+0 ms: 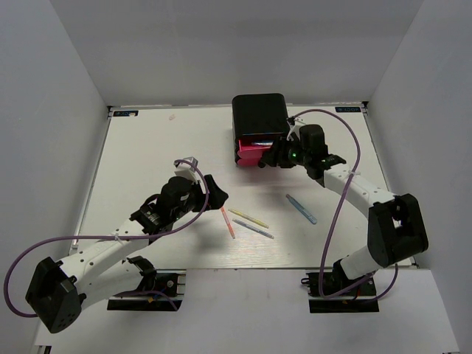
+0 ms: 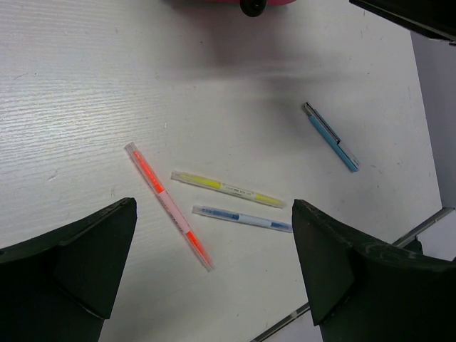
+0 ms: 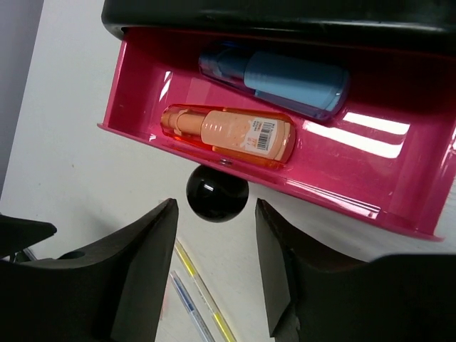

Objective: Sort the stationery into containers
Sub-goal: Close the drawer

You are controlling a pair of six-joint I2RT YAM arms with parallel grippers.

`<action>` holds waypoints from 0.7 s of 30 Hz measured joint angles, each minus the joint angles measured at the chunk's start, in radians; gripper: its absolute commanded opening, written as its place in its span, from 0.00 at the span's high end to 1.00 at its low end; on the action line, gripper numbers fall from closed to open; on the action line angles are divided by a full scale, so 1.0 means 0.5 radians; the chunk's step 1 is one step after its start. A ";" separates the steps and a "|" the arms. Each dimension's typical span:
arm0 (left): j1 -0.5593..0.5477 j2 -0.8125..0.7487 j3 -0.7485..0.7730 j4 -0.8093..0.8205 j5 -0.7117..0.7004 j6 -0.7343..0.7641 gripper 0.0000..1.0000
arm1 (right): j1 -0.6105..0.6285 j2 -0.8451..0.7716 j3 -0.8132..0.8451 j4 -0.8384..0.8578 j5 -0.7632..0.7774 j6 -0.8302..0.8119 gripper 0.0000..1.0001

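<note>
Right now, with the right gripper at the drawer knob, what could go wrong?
1. The round, glossy knob sits between the open fingers of the right gripper; it may slip out when pulled.
2. The pink pen, yellow pen and grey-blue pen lie close together under the open left gripper; its wide fingers could catch two at once.

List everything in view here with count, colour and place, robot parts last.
Table: one, white.
Drawer box: one, black, far side, right of centre.
Drawer: one, pink, pulled out of the box, with black knob.
Stubby markers: two, blue marker and orange marker, inside the drawer.
Thin pens: four, pink pen, yellow pen, grey-blue pen, light-blue pen, loose on the table.
Cables: two, purple, one per arm.
Left hand: open, empty, beside the pens.
Right hand: open, fingers either side of knob.
</note>
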 measured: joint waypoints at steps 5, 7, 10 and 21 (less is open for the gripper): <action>0.000 0.001 0.000 0.001 0.002 0.000 0.01 | -0.002 0.060 0.025 0.022 0.005 0.011 0.61; 0.000 0.003 0.000 0.001 0.005 0.000 0.01 | -0.002 0.098 0.050 0.033 0.005 0.010 0.66; 0.000 0.005 0.000 0.001 0.007 0.000 0.01 | -0.002 0.128 0.086 0.040 0.005 0.009 0.70; 0.000 0.010 0.000 0.003 0.008 0.000 0.01 | -0.011 0.240 0.226 0.021 0.021 -0.007 0.74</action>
